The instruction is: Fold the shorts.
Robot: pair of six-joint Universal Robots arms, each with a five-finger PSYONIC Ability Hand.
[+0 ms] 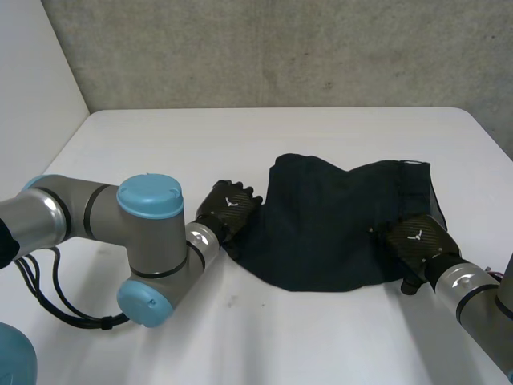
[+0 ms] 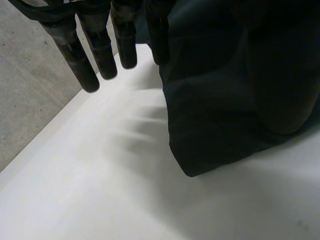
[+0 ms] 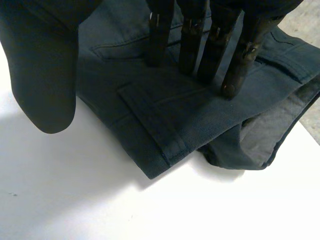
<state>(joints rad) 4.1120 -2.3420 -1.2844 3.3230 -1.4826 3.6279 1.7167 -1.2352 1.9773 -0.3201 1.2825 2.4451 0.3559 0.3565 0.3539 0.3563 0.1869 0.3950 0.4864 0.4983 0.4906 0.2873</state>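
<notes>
Head view: dark teal shorts (image 1: 337,228) lie bunched, doubled over. Left hand (image 1: 232,205) hangs its fingers straight beside their left edge; right hand (image 1: 417,239) presses straight fingers on their right end.

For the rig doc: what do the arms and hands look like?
The left arm: round grey joints, light-blue caps; the right arm: grey, ringed at the wrist. The left hand and right hand: black, woven carbon-look backs, each bearing a small white mark; the right hand's fingers: slim black rods, rounded tips.
</notes>
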